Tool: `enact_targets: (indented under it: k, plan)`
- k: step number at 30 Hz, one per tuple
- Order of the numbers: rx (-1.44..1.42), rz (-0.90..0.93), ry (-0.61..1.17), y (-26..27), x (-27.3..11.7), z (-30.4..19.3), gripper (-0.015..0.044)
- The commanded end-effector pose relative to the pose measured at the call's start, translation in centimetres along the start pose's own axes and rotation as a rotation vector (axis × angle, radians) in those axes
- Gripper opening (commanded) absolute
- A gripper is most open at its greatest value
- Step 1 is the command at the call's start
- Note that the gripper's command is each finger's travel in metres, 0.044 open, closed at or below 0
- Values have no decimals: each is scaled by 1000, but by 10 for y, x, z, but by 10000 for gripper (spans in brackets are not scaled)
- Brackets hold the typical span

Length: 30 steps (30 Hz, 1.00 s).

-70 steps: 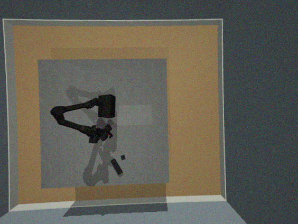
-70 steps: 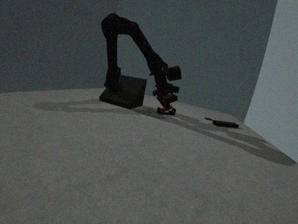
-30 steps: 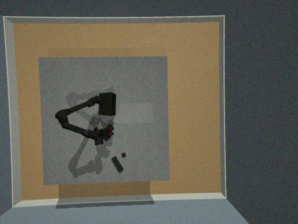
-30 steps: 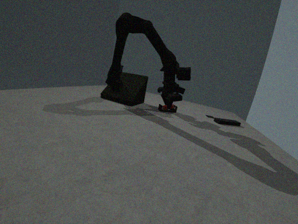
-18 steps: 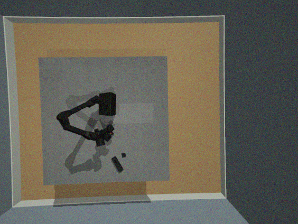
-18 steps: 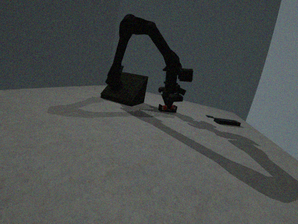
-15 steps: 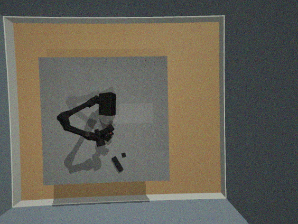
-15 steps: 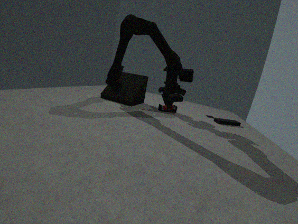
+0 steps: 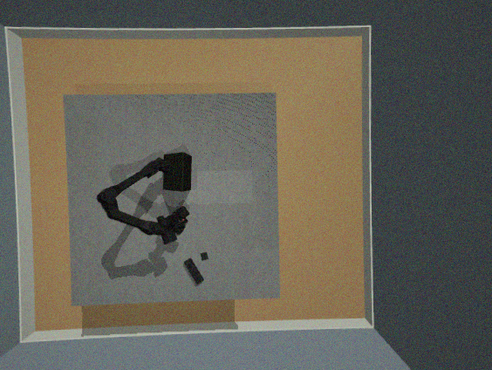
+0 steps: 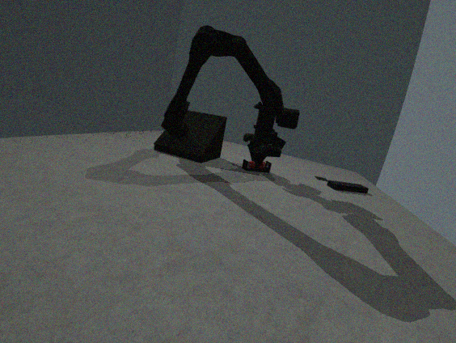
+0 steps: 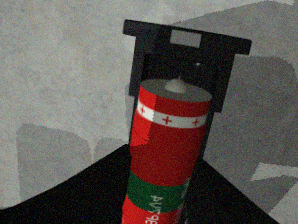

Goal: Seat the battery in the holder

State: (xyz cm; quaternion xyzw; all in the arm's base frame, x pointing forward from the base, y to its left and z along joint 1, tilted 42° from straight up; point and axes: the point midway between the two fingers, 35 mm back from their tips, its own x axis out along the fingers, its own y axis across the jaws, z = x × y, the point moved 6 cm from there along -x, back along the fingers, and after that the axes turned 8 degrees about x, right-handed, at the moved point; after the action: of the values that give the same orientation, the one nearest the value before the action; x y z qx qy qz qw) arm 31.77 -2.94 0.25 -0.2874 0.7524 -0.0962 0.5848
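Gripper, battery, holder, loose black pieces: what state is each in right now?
Gripper: shut on the battery.
Battery: held, terminal end toward the lip; flat end hidden, full seating unclear.
Holder: on the table, battery not clear of it.
Black bar: lying flat.
Small black square: lying apart from the bar.

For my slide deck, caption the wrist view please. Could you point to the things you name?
Red battery [image 11: 162, 162], held by the gripper, its terminal end short of the black holder's [image 11: 187, 40] lipped end.

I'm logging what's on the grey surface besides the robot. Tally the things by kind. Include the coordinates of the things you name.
Battery [image 11: 167, 157]: 1
Battery holder [image 11: 226, 75]: 1
Long dark block [image 9: 194, 271] [image 10: 348, 187]: 1
Small dark square piece [image 9: 204, 256]: 1
Total: 4
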Motion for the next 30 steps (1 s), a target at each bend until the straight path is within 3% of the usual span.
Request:
enact_targets:
  k: [1,30]
  plan:
    - [-3,-6,35,1,2,0,85]
    - [0,-3,80,1,2,17,85]
